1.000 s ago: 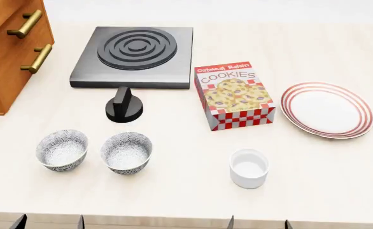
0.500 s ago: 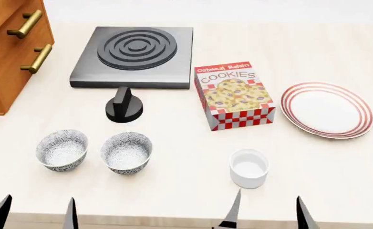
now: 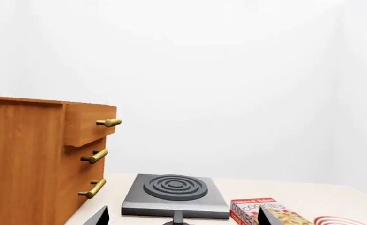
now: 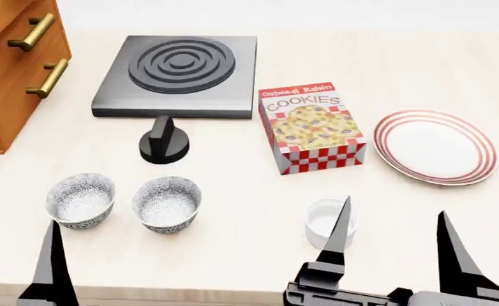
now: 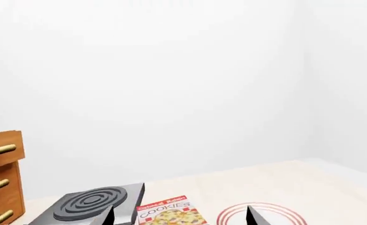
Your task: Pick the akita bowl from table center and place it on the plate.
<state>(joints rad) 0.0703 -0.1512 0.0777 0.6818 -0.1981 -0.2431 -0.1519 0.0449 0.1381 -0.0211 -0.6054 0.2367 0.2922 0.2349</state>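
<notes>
The akita bowl (image 4: 167, 204), round, deep and speckled grey outside with a pale inside, stood upright, mouth up, left of the counter's (image 4: 232, 255) middle near its front edge, a matching bowl (image 4: 81, 199) just beside it. The red-ringed white plate (image 4: 435, 146) lay well apart toward the right edge, beyond the cookie box (image 4: 312, 127). The right gripper (image 4: 394, 220) had risen higher into view than half a second before, dark pointed fingers (image 4: 341, 229) apart. The left gripper (image 3: 182, 214) seemed likewise spread.
</notes>
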